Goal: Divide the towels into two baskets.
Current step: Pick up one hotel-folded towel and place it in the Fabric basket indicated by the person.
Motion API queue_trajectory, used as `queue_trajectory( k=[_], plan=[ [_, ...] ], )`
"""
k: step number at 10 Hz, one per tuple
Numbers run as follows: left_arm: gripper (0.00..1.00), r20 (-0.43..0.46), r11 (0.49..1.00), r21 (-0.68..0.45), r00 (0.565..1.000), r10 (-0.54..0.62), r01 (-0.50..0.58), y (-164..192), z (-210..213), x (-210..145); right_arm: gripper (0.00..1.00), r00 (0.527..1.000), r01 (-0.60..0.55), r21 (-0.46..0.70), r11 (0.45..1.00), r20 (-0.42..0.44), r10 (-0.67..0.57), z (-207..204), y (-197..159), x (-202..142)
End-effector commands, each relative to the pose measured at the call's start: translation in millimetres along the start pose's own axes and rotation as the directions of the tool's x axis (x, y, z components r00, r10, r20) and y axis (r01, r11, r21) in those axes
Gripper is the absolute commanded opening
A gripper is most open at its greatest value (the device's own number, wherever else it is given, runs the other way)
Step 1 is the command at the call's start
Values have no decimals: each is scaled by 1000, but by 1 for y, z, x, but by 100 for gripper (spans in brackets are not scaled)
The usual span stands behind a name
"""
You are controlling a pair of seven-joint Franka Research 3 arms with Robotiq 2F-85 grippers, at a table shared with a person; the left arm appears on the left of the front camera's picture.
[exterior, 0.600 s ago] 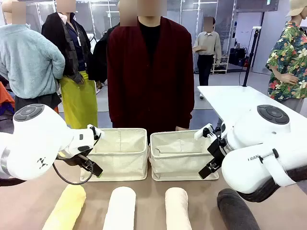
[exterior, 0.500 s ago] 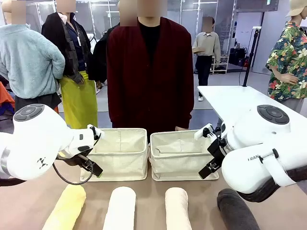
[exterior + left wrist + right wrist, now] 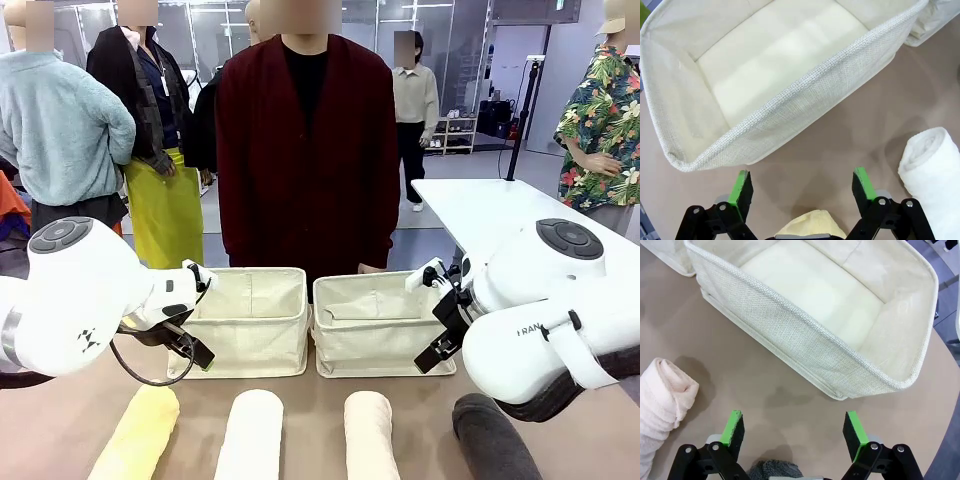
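Left wrist view: my left pincer (image 3: 801, 176) gapes wide and empty over the yellow towel (image 3: 812, 227); grabbing off-centre could unroll it.

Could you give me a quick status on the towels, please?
Left gripper open, over yellow towel. Right gripper open, over grey towel. White towel, pink towel also on table. Left basket, right basket empty. Nothing blocking.

Robotics lab in an open hall. Evidence: white robot arms at lower left (image 3: 70, 300) and lower right (image 3: 550, 320) of a brown desk (image 3: 310, 420); spare white table (image 3: 480, 205) mid right; black stand (image 3: 520, 120) upper right; glass partitions (image 3: 460, 40) upper middle; person (image 3: 410, 100) on grey floor (image 3: 480, 165) at back.
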State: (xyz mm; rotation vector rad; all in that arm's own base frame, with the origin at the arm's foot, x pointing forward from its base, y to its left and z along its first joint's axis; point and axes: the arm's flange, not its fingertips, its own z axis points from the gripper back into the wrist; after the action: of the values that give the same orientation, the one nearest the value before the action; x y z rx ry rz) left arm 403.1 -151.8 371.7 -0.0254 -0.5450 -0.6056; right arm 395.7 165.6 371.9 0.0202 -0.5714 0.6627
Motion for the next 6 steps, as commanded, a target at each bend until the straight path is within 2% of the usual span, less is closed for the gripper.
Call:
queue_trajectory(
  k=[1, 3, 4, 6],
  plan=[
    [100, 0, 1000, 0, 1000, 1, -1, 0, 0, 0, 100, 1000, 1, 1, 1000, 0, -1, 0, 1, 0],
    [100, 0, 1000, 0, 1000, 0, 0, 0, 0, 0, 100, 1000, 1, 1, 1000, 0, -1, 0, 1, 0],
    [100, 15, 996, 90, 1000, -14, 13, 2, 15, 10, 100, 1000, 0, 0, 1000, 0, 0, 0, 0, 0],
    [100, -38, 996, -64, 997, 64, -66, 13, 49, 27, 100, 998, 37, 126, 991, -52, -30, 32, -5, 13]
  ],
)
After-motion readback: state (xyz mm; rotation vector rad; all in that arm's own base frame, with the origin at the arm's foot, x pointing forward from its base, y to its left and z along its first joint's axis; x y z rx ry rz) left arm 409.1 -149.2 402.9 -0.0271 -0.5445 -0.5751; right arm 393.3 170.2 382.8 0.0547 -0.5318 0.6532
